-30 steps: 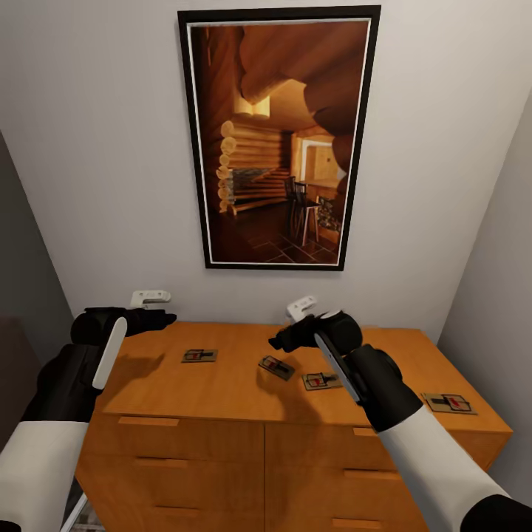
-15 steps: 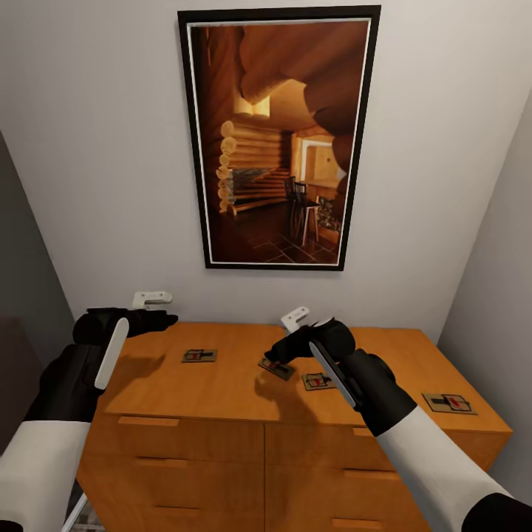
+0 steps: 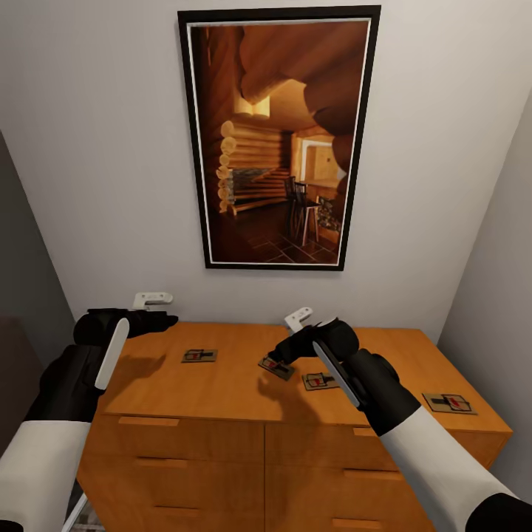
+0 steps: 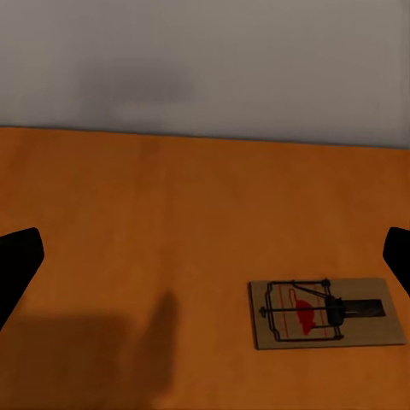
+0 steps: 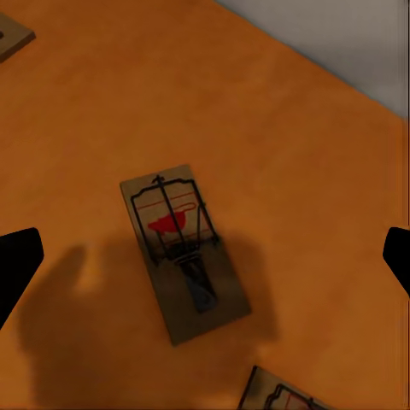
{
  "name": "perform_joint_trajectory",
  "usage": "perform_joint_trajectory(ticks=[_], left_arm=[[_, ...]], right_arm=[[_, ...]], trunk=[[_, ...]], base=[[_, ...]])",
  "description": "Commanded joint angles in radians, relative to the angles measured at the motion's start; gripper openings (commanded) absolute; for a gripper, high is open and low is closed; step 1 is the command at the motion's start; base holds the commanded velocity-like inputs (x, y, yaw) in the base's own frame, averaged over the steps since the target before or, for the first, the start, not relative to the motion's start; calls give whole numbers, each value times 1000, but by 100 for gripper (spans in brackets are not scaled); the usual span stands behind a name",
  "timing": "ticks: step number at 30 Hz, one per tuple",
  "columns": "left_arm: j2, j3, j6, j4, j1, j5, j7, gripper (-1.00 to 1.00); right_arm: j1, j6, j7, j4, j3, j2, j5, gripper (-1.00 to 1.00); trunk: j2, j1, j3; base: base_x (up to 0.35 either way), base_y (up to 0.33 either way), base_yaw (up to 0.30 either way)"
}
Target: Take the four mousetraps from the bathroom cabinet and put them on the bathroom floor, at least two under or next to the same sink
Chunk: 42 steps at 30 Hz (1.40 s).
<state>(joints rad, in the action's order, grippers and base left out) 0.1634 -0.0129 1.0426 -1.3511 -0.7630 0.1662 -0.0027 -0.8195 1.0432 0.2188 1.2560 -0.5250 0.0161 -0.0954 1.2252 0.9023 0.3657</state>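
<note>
Four small flat wooden mousetraps with dark wire and red marks lying on the top of the wide orange-brown wooden cabinet (image 3: 244, 384). Leftmost mousetrap (image 3: 199, 355) (image 4: 327, 311) flat and square to the back wall, with bare wood all round it and well clear of the cabinet's left edge. Second mousetrap (image 3: 276, 367) (image 5: 185, 252) turned at an angle near the middle of the top, third mousetrap (image 3: 319, 381) just beside it toward the front. Fourth mousetrap (image 3: 448, 403) near the right front corner, close to the edge.

Black right gripper (image 3: 284, 350) (image 5: 205, 256) poised just above the angled second trap, fingers spread wide on either side of it in the right wrist view, nothing between them but the board below. Black left gripper (image 3: 164, 320) (image 4: 205, 265) hovering over the back left corner, fingers likewise wide apart, leftmost trap ahead and off to one side.

Two small white parts of the grippers showing just above the back edge. Tall dark-framed picture of a log interior (image 3: 279, 140) on the pale wall behind. Side walls closing in on both flanks.
</note>
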Motion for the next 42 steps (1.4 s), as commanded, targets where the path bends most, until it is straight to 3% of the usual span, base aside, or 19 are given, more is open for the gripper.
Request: perform_joint_trajectory(ticks=[1,14,24,34,42], left_arm=[[1,-1,4,-1,-1,1,0,100],[-7,-1,4,0,-1,1,0,100],[-8,-1,4,0,-1,1,0,100],[-11,-1,4,0,-1,1,0,100],[-11,-1,4,0,-1,1,0,100]], right_arm=[[-1,4,-6,1,-2,1,-10,100],[-1,4,-7,5,14,6,-13,100],[-1,4,-12,8,103,7,-6,100],[-1,4,-22,28,116,7,4,100],[-1,4,-37,66,124,7,39,100]], trunk=[[1,0,1],[1,0,1],[1,0,1],[1,0,1],[1,0,1]], base=[[0,0,0],[0,0,0],[0,-104,0],[0,-90,0],[0,-14,0]])
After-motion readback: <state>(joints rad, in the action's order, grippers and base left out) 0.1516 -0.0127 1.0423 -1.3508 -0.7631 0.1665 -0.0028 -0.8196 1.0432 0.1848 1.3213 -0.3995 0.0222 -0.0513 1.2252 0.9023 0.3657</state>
